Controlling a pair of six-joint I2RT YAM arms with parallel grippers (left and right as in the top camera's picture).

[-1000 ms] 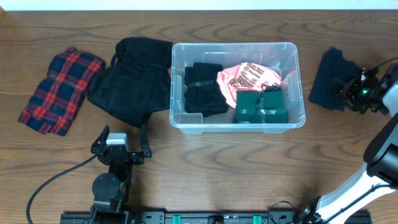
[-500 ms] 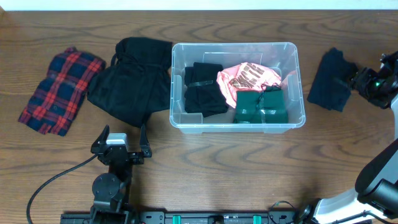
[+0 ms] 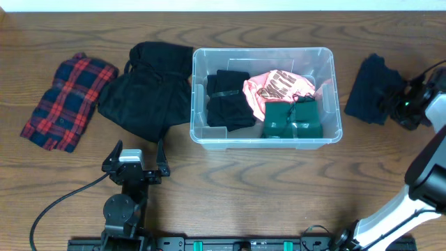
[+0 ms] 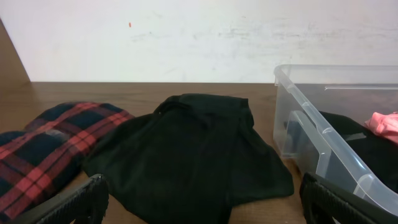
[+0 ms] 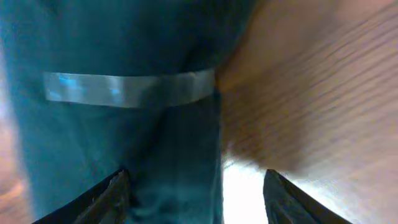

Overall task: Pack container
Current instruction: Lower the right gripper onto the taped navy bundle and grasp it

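Note:
The clear container (image 3: 197, 104) stands mid-table and holds a black garment (image 3: 226, 99), a pink shirt (image 3: 279, 85) and a green folded garment (image 3: 293, 120). Its left end shows in the left wrist view (image 4: 323, 134). My right gripper (image 3: 398, 102) is open at the right edge of a dark navy garment (image 3: 369, 89) right of the container. In the right wrist view the garment (image 5: 124, 143), with a strip of tape (image 5: 130, 89), lies partly between the open fingers (image 5: 199, 199). My left gripper (image 3: 134, 162) is open and empty near the front edge.
A black garment (image 3: 150, 87) lies just left of the container and also shows in the left wrist view (image 4: 186, 149). A red plaid garment (image 3: 66, 101) lies at the far left, and in the left wrist view (image 4: 43, 149). A black cable (image 3: 63, 199) runs from the left arm.
My right gripper drew back to the right half a second ago, then returned left to the navy garment's edge. The left arm has not moved.

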